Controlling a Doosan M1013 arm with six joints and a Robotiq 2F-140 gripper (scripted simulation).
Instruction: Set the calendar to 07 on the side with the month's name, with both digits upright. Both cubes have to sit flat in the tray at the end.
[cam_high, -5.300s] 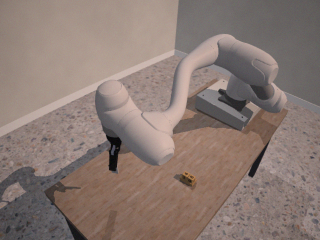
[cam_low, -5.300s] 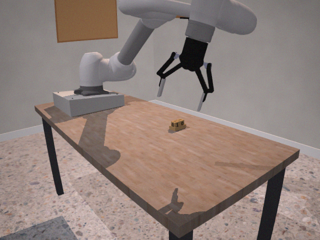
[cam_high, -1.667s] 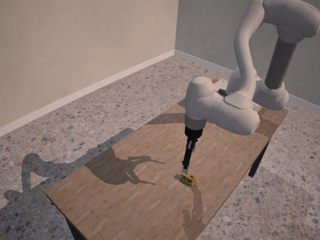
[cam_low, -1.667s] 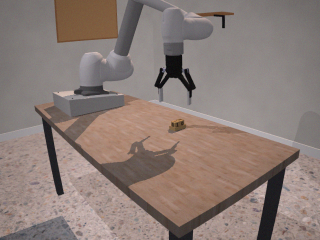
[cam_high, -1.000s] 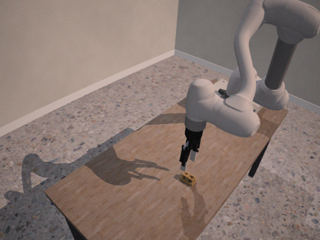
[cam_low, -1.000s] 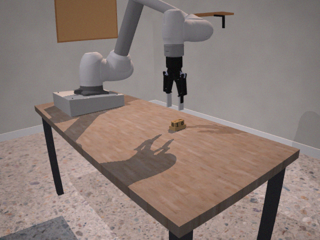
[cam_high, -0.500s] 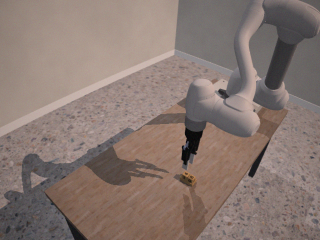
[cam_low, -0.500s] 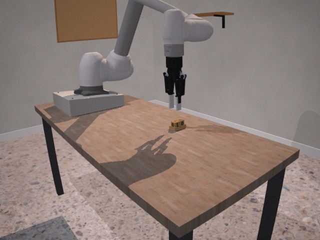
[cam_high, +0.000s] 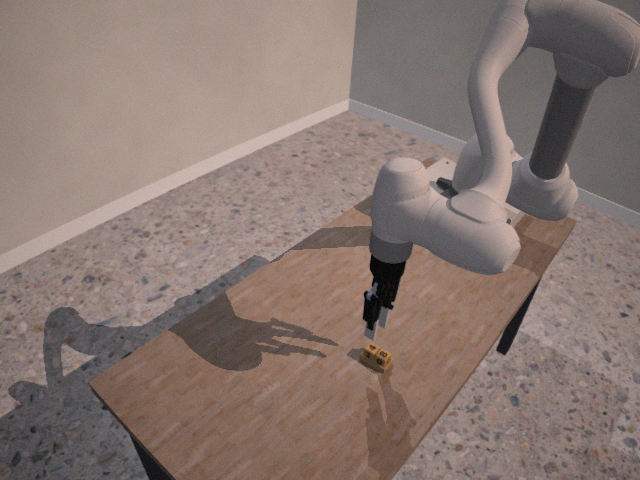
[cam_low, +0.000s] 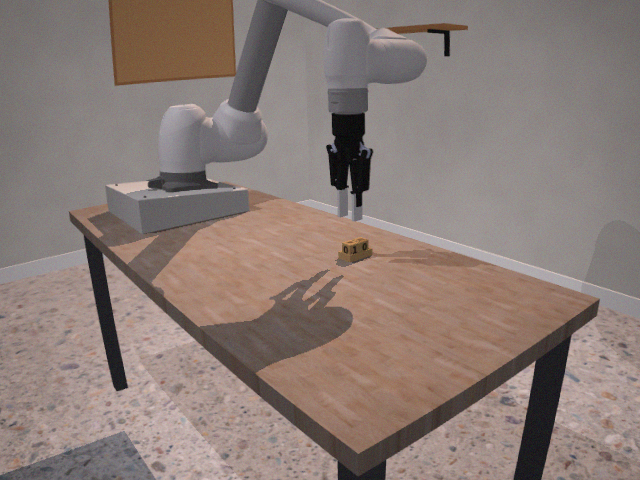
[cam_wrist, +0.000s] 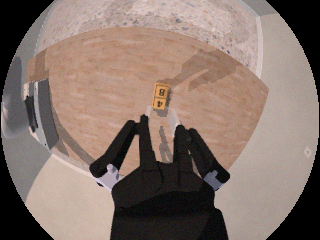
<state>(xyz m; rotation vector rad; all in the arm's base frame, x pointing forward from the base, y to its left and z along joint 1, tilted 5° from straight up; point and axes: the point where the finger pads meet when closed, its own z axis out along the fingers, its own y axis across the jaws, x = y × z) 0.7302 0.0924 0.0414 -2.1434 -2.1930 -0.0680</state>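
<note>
The calendar (cam_high: 376, 357) is a small yellow tray with two yellow number cubes sitting side by side in it, on the wooden table towards its right edge. It also shows in the exterior view (cam_low: 355, 249) and in the wrist view (cam_wrist: 160, 96). The dark digits are too small to read surely. My gripper (cam_high: 375, 326) points straight down and hangs well above the table, just behind the calendar and clear of it; it also shows in the exterior view (cam_low: 349, 210). Its fingers stand narrowed with a small gap and nothing between them.
The arm's grey base plinth (cam_low: 175, 204) sits at the far end of the table. An orange board (cam_low: 173, 38) and a small shelf (cam_low: 429, 28) hang on the wall behind. The table's long edge lies close to the calendar on one side.
</note>
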